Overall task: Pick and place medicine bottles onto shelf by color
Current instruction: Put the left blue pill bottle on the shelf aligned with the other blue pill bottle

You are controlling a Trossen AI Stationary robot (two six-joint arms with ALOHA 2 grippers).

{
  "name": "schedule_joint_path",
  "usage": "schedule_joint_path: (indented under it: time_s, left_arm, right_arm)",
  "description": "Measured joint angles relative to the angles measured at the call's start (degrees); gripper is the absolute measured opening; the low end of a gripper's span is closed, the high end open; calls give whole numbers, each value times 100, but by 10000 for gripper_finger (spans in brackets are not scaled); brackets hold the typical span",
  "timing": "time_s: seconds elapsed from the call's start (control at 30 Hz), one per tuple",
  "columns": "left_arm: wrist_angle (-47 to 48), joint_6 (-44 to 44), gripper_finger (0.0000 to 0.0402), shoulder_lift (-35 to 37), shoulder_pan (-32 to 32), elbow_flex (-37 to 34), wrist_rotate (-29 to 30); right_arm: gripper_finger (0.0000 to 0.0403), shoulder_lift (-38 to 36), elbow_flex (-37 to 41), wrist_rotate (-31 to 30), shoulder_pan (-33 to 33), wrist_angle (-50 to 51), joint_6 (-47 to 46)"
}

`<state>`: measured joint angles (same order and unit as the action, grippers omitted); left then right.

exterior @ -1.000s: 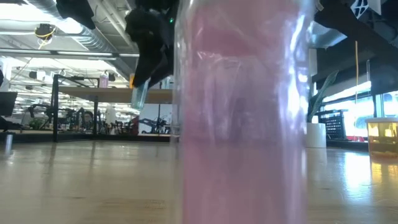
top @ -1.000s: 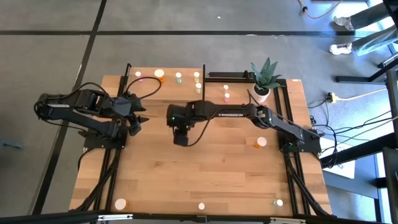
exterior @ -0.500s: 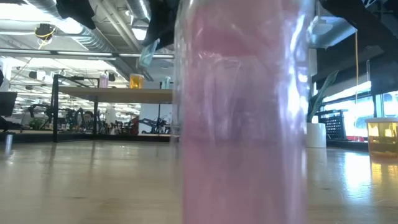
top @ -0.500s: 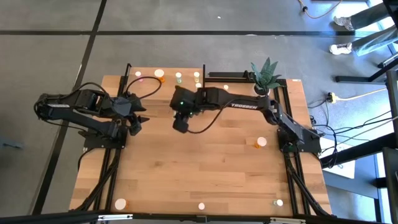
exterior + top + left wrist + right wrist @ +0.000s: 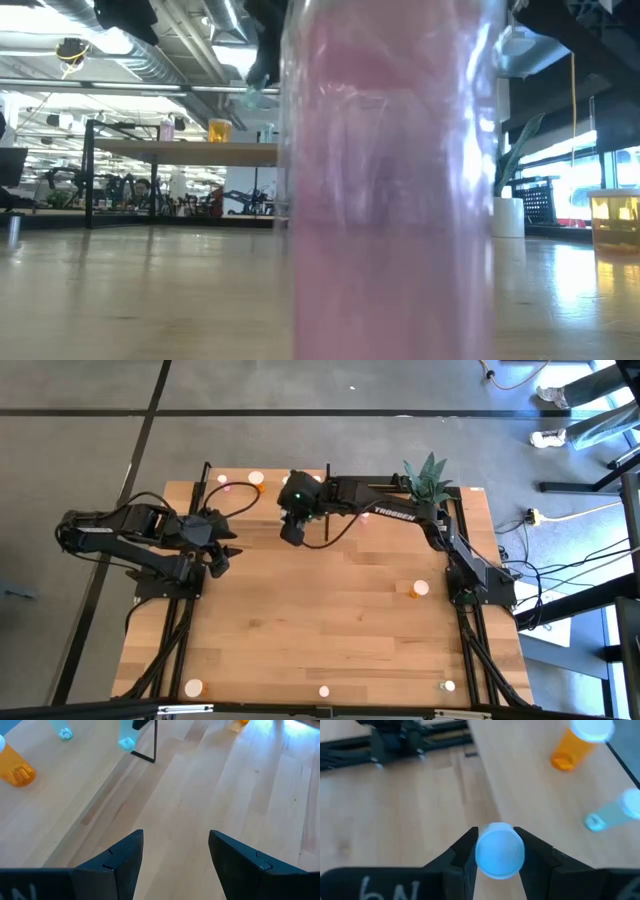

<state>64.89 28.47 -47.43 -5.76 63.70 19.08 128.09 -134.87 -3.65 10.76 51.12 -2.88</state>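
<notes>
the right gripper [image 5: 495, 852], clamped on a white-capped bottle [image 5: 499, 851], has swung from mid-table to the shelf [image 5: 240, 475], so placement looks near; the left gripper [image 5: 175, 857] waits open.

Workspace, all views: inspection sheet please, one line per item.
Surface: light-wood tabletop, mostly bare at the middle.
Job's things: shelf at the far edge with bottles on it; orange bottle standing near the right arm's base; three more bottles along the near edge; pink bottle filling the low view.
Clutter: potted plant at the far right.
Grippers: right gripper shut on a white-capped bottle, by the shelf; left gripper open, empty, over bare wood.
Cables: several on the floor to the right.
Surroundings: grey floor; a person's legs seen at the top right.
</notes>
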Motion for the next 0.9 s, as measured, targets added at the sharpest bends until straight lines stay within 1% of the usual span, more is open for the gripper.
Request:
schedule_joint_path:
  time_s: [0.13,0.37,0.7,0.9]
  left_arm:
    - [-9,20,218,-34,-2,0,113]
    - [-32,445,218,-234,0,1,871]
    - [-169,415,218,-635,0,0,1086]
    - [-168,433,218,-705,0,0,1183]
  right_arm:
    - [116,0,31,-76,176,42,16]
    - [116,49,35,-141,355,88,33]
    - [116,291,33,-183,413,59,45]
    - [116,346,42,-239,485,88,42]
